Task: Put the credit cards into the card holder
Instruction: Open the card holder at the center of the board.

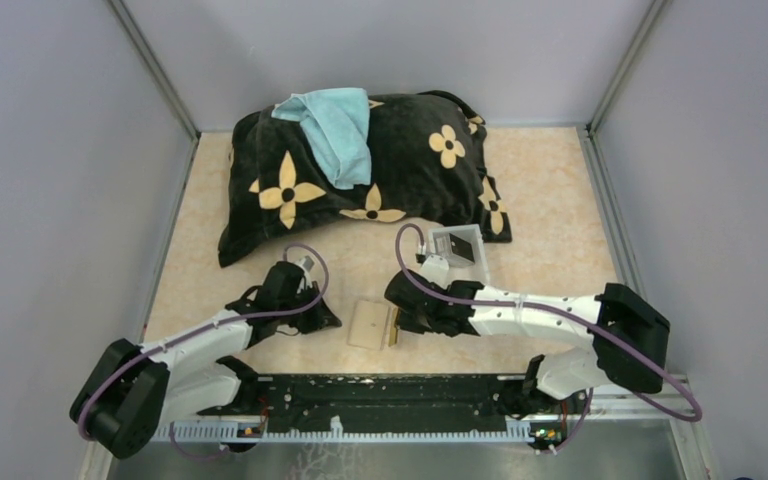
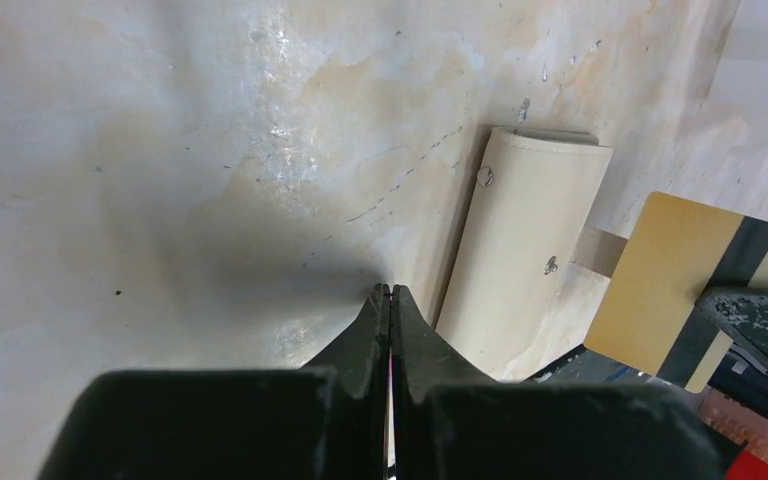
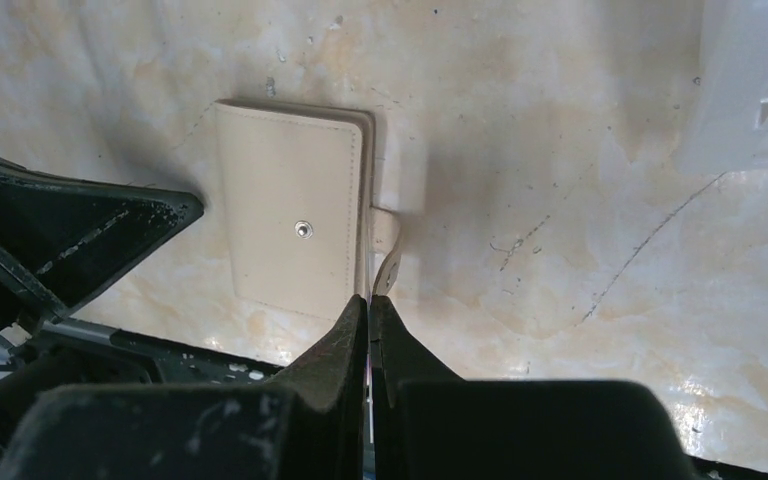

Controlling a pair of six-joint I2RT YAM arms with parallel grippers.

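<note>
Evidently an insertion was in hand: the right gripper (image 3: 370,300) was clamped on a gold-yellow plastic card with a dark stripe (image 2: 660,275), just right of the small tan leather-like card holder (image 3: 295,230). The holder lay folded shut between the arms. The left gripper (image 2: 391,290) hovered to its left, fingers closed with nothing seen between them. Next, the holder probably needed opening to expose a slot.

we see the tan card holder (image 3: 280,200) folded flat, tab unsnapped; a gold card (image 2: 650,280), dark-striped, is held just beside it.
</note>
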